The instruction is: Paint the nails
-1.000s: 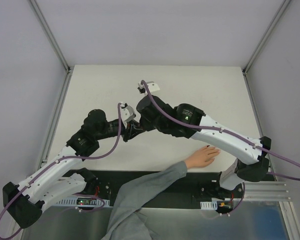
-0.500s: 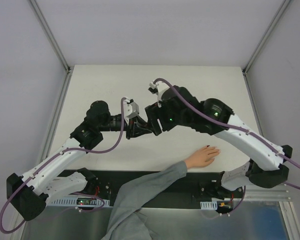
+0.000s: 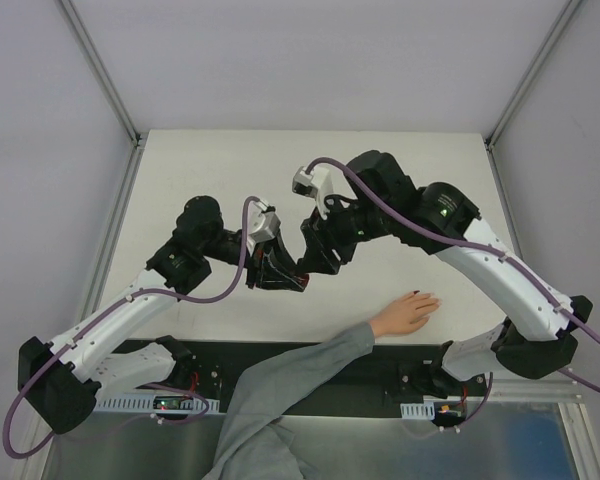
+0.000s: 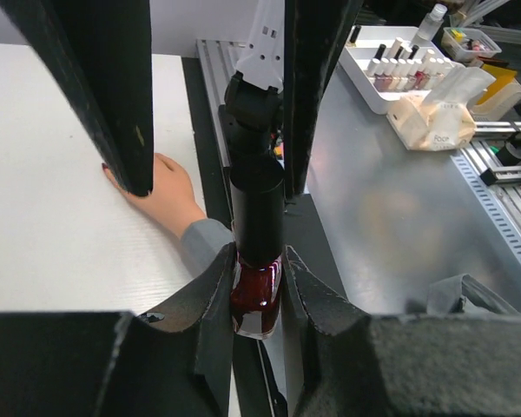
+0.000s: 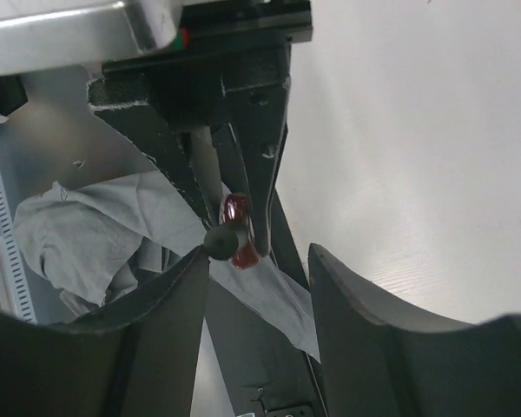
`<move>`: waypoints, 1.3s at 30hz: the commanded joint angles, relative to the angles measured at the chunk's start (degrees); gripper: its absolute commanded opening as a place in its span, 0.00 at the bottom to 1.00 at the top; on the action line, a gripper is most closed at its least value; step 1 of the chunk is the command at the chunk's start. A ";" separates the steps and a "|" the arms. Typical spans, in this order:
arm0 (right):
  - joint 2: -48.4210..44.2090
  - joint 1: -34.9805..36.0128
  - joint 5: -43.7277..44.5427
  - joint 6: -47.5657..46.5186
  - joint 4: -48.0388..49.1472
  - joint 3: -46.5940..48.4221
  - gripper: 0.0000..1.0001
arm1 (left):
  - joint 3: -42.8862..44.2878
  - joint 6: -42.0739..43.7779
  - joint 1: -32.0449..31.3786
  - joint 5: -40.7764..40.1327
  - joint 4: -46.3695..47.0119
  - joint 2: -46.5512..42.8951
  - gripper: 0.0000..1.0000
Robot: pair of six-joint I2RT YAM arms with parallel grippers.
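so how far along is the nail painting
Done: the left gripper has the bottle clamped, cap still on. In hand: the open right gripper is lined up at the cap. Left: uncapping and brushing the nails of the hand resting on the table.

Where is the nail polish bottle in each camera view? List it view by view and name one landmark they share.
Top external: cannot be made out; hidden where the left pincer meets the right pincer.
Left wrist: bottle at lower centre, upright, clamped in the left pincer.
Right wrist: bottle near centre, slightly left, its red glass showing.
Shared landmark: the grey sleeve.
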 commanded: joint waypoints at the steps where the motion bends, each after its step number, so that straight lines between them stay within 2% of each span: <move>1: 1.16 -0.16 -6.23 -2.86 1.88 2.59 0.51 | 2.09 -0.84 0.23 4.68 4.00 0.34 0.00; 5: 2.39 -0.07 -8.25 -2.68 2.06 3.20 0.49 | 2.09 -0.66 0.23 4.33 4.00 0.42 0.00; 8: 2.74 -0.15 -9.66 -2.59 2.24 3.20 0.40 | 2.00 -0.57 0.32 3.98 4.00 0.34 0.00; 11: 2.48 -0.16 -10.19 -1.98 2.23 2.15 0.26 | 1.82 0.12 0.32 1.88 3.83 -0.28 0.00; 12: 2.39 -0.07 -10.45 -1.72 2.15 1.71 0.13 | 1.48 0.39 0.32 1.09 3.57 -0.63 0.00; 14: 2.31 -0.07 -11.07 -1.01 2.67 -0.30 0.01 | 1.47 1.44 0.32 -2.32 3.04 -1.59 0.00; 15: 2.05 -0.07 -11.07 -0.58 3.02 -1.36 0.00 | 1.12 1.80 0.50 -3.65 2.95 -1.95 0.00; 19: 1.17 0.02 -8.80 3.45 6.17 -6.98 0.00 | -0.63 3.82 1.11 -15.59 2.69 -5.81 0.00; 20: 0.99 0.11 -7.48 4.69 6.80 -9.52 0.00 | -1.86 5.21 1.11 -23.10 2.60 -6.69 0.00; 21: 1.25 0.11 -5.81 6.70 7.33 -10.24 0.00 | -2.30 6.01 1.11 -26.83 2.42 -8.26 0.00; 22: 2.21 0.98 3.17 12.03 6.20 -10.07 0.00 | -2.57 7.41 1.11 -30.52 1.29 -9.06 0.00; 23: 3.70 2.81 14.39 17.48 2.71 -5.20 0.00 | -3.27 8.12 1.11 -38.74 1.02 -9.68 0.00; 24: 6.24 5.79 30.52 25.19 -3.68 0.77 0.00 | -3.71 8.65 1.11 -41.61 0.93 -10.64 0.00; 25: 12.26 11.56 48.43 33.10 -15.84 5.96 0.00 | -3.89 9.18 1.11 -44.07 0.67 -10.82 0.00; 26: 13.63 15.10 53.30 39.09 -16.31 8.62 0.00 | -3.89 9.70 1.11 -45.57 0.40 -11.00 0.00; 27: 14.69 17.92 57.62 41.24 -16.14 11.00 0.00 | -3.89 9.97 1.11 -46.29 0.31 -11.18 0.00; 28: 14.79 20.12 59.57 41.79 -10.57 9.89 0.00 | -3.98 10.15 1.11 -45.94 0.31 -11.27 0.00; 34: 10.49 15.40 48.28 38.20 2.82 0.59 0.02 | -4.42 9.18 1.03 -40.76 1.28 -11.00 0.00; 37: 6.01 14.53 44.13 33.02 6.45 -2.24 0.33 | -3.89 8.66 1.03 -37.35 1.46 -10.56 0.00; 38: 4.34 14.26 43.26 31.35 6.19 -2.07 0.46 | -3.72 8.57 1.03 -36.55 1.46 -10.48 0.00; 39: 3.54 13.82 42.81 29.77 5.75 -1.72 0.50 | -3.54 8.31 1.03 -35.23 1.46 -10.21 0.00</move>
